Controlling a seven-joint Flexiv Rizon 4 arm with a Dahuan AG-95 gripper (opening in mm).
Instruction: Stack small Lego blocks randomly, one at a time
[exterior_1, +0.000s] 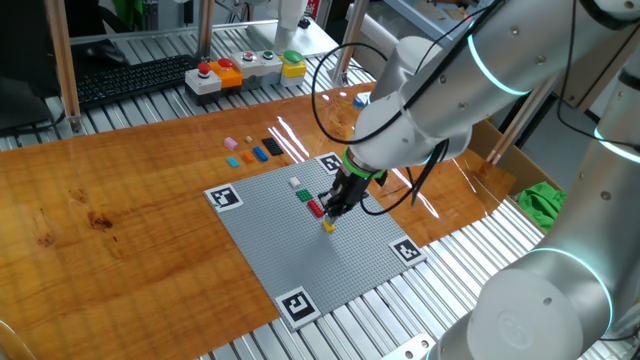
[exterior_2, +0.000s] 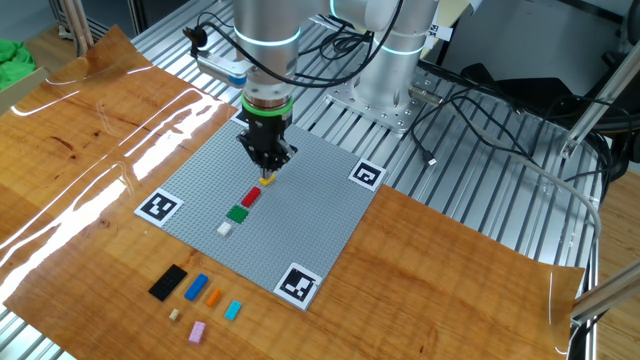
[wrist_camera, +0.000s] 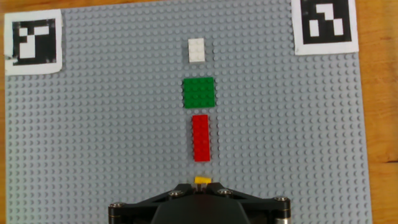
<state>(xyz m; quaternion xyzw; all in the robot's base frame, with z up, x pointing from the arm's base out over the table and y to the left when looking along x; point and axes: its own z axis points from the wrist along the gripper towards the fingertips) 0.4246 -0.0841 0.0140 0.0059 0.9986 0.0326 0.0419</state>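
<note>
You've got the black two-finger gripper pointing straight down over the grey studded plastic baseplate, jaws closed all the way on the small yellow plastic Lego brick; in hand view just a sliver of yellow shows betw. the fingertips, and from the fixed views the brick sits at the plate surface under the tips, though you can't tell if it's pressed onto the studs. Right beyond it, in a straight row w/ small gaps, you see the red rectangular Lego brick nearest the hand, then the green square Lego brick, then the small white Lego brick farthest out; all three sit flat on the plate, studs up, none touching. Off the plate, on the glossy varnished wooden tabletop, loose bricks lie in a cluster well apart from the hand: a flat black rectangular brick, a blue brick, an orange brick, a cyan brick, a pink brick and a tiny beige piece. Black-and-white square marker tags sit at the plate corners. The arm's shell is smooth white w/ a glowing cyan ring. Behind, on the ribbed metal bench, there's a box of round push buttons in red, orange, green and yellow.
</note>
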